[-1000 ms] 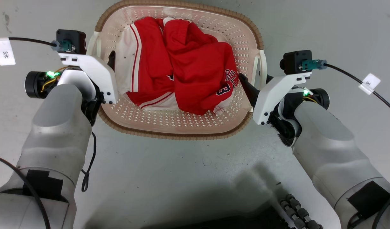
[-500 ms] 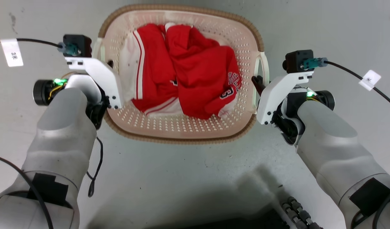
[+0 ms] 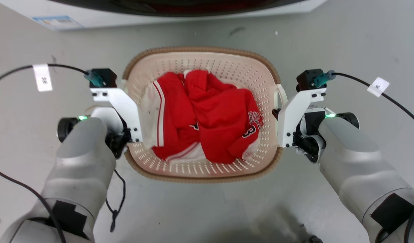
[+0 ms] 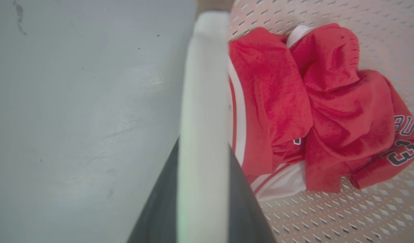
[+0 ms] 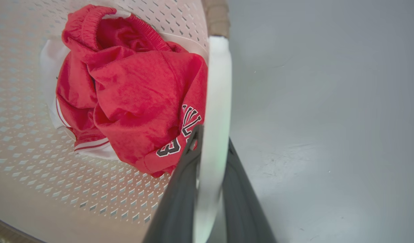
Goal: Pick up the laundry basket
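The laundry basket (image 3: 200, 49) is cream with perforated walls and a brown rim, and it sits mid-picture in the head view with red and white clothes (image 3: 210, 118) inside. My left gripper (image 4: 203, 148) is shut on the basket's white left handle (image 4: 203, 84), one dark finger on each side. My right gripper (image 5: 212, 138) is shut on the white right handle (image 5: 218, 84) in the same way; its dark finger (image 3: 275, 113) shows at that handle in the head view. I cannot tell whether the basket touches the floor.
A white appliance (image 3: 41, 13) with a dark front runs along the top edge of the head view, just beyond the basket. Grey floor (image 3: 207, 209) surrounds the basket. Black cables (image 3: 396, 101) trail from both wrist cameras.
The head camera has shifted, so the basket sits lower in the picture and the appliance has come into view. The right gripper's finger went from over the basket's inside to the right handle.
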`<state>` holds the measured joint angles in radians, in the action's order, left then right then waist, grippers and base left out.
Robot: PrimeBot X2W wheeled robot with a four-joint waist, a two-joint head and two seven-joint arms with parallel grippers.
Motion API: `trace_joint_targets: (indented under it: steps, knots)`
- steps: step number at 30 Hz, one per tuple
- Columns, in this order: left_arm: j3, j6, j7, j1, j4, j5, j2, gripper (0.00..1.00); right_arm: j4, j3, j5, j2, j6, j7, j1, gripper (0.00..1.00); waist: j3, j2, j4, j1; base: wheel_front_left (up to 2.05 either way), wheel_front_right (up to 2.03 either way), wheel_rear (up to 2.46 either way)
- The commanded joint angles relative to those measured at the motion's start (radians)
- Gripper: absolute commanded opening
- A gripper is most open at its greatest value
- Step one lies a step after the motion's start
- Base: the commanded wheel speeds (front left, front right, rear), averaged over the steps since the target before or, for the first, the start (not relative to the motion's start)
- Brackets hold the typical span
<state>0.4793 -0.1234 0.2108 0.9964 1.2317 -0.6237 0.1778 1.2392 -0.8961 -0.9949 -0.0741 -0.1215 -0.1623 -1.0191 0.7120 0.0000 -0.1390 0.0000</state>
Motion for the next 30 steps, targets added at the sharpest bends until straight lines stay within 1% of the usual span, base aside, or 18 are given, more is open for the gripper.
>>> trace_joint_targets:
  steps: [1,10,18,26,30]
  knots:
    - [0.013,-0.013,0.012,-0.017,-0.014,-0.017,-0.052,0.0,-0.017,-0.008,-0.005,0.043,-0.017,-0.008,0.003,0.0,-0.067,0.0,0.018,0.0,0.0,0.0,0.0]
    - [0.057,-0.014,0.081,-0.089,-0.011,-0.096,-0.084,0.0,0.007,-0.035,-0.031,0.041,-0.017,-0.11,0.056,0.0,-0.25,0.0,0.046,0.0,0.0,0.0,0.0]
    - [0.08,-0.014,0.117,-0.162,-0.001,-0.156,-0.098,0.0,0.014,-0.043,-0.059,0.031,-0.017,-0.156,0.123,0.0,-0.403,0.0,0.066,0.0,0.0,0.0,0.0]
    - [0.089,-0.014,0.142,-0.241,0.013,-0.209,-0.109,0.0,0.023,-0.05,-0.082,0.015,-0.017,-0.167,0.204,0.0,-0.545,0.0,0.082,0.0,0.0,0.0,0.0]
    - [0.096,-0.014,0.15,-0.264,0.017,-0.221,-0.109,0.0,0.026,-0.053,-0.084,0.01,-0.017,-0.162,0.224,0.0,-0.581,0.0,0.085,0.0,0.0,0.0,0.0]
